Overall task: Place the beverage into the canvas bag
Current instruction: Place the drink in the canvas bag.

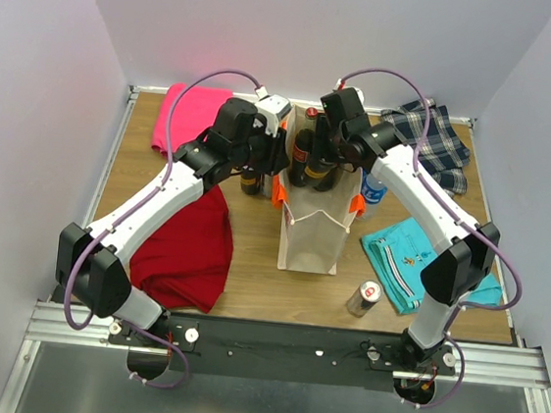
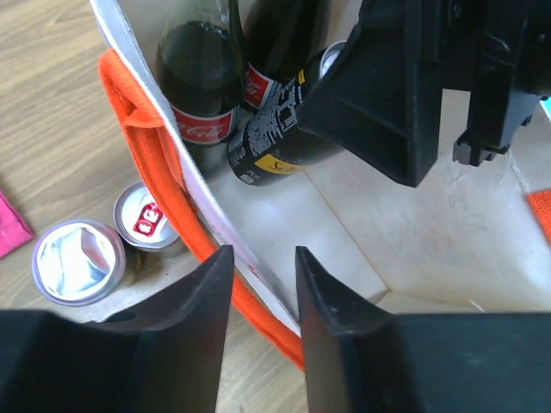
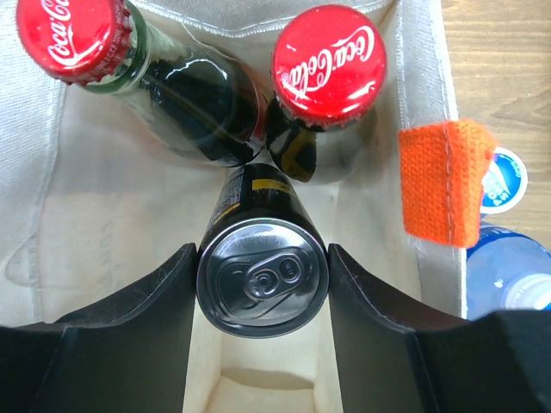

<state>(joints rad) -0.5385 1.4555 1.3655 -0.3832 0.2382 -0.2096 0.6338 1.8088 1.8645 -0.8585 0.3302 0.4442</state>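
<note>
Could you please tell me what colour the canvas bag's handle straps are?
Bright orange; the handle strap shows best in the right wrist view.

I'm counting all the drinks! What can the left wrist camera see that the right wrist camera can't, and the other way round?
Only left wrist: two silver-topped cans on the table outside the canvas bag, and the left gripper straddling the bag's wall. Only right wrist: the bottles' red caps and a blue water bottle outside the bag. Both: two Coca-Cola bottles in the bag, and the black can held by the right gripper.
</note>
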